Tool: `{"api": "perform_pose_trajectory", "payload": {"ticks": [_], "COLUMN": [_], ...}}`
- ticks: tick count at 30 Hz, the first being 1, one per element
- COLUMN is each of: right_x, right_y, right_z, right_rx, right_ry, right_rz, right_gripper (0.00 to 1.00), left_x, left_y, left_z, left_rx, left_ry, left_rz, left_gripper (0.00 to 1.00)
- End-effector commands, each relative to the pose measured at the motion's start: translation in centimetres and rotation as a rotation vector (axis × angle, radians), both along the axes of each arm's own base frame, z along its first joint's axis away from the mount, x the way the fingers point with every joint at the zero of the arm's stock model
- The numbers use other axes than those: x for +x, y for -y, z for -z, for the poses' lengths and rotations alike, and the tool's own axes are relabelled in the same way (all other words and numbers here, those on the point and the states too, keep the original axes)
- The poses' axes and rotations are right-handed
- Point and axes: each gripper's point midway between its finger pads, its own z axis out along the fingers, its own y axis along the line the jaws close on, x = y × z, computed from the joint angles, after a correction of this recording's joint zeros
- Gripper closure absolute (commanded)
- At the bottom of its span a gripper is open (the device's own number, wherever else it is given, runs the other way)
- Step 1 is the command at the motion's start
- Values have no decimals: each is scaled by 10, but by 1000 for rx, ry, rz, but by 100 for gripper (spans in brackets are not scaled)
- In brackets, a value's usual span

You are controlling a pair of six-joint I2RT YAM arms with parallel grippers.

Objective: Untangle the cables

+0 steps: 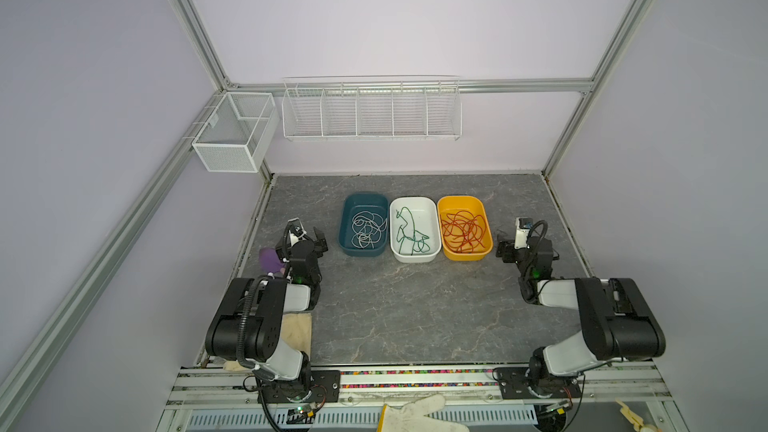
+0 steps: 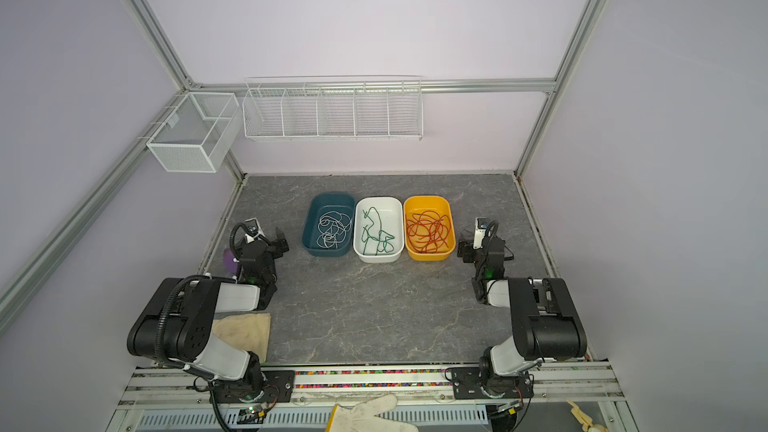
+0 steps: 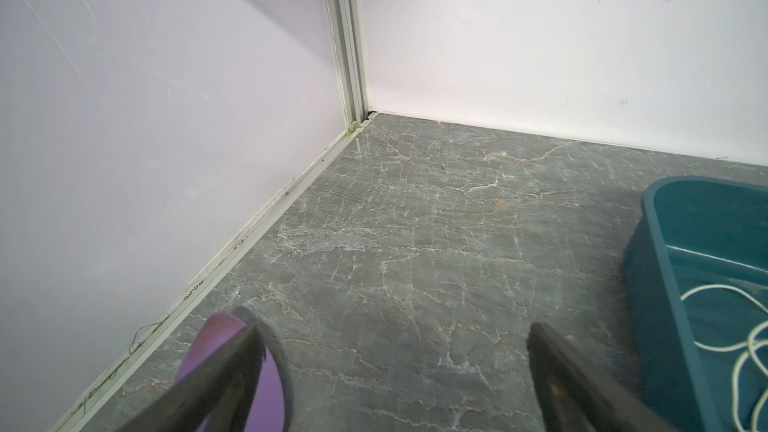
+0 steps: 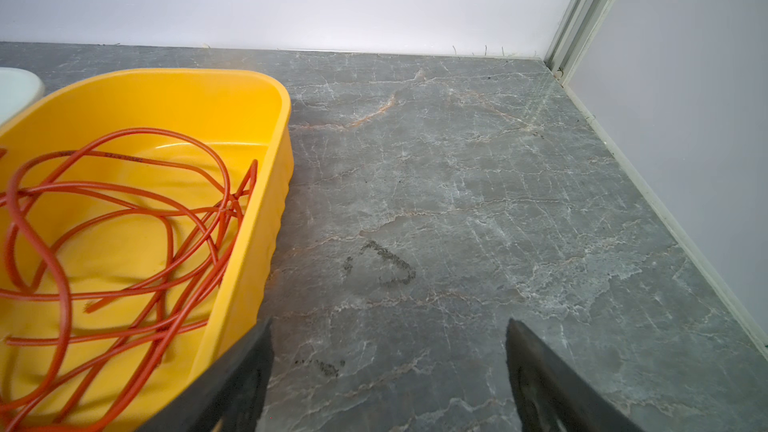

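Three cables lie apart in a row of bins at the back of the table, seen in both top views. A white cable [image 1: 365, 228] [image 3: 744, 351] curls in the teal bin [image 1: 341, 226]. A dark green cable [image 1: 409, 234] lies in the white bin [image 1: 415, 200]. A red-orange cable [image 1: 463, 230] [image 4: 124, 209] fills the yellow bin [image 4: 270, 184]. My left gripper [image 1: 309, 234] [image 3: 392, 326] hangs open left of the teal bin, over bare table. Just right of the yellow bin, my right gripper [image 1: 513, 243] [image 4: 389, 326] is open and holds nothing.
A purple object [image 1: 269, 258] [image 3: 232, 367] lies by the left wall under the left gripper. A beige cloth [image 1: 297, 332] lies beneath the left arm. A white glove [image 1: 415, 413] rests past the front rail. Wire baskets [image 1: 372, 112] hang on the back wall.
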Motion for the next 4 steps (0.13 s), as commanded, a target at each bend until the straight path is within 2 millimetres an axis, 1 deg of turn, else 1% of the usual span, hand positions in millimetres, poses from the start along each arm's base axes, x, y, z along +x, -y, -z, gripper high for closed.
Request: {"api": "perform_pose_trajectory", "payload": {"ticks": [1,4], "right_x": [2,0], "right_y": [2,2], "right_z": [-3,-4], "right_rx": [-6,-7], "right_ry": [17,20], "right_rz": [-10,-11], "right_gripper": [12,12], "left_x": [-1,-1], "left_y": [-1,-1], "left_z": [1,1], "left_rx": [4,5], "left_ry": [6,6], "left_rz": [-3,-3], "left_gripper": [1,1]}}
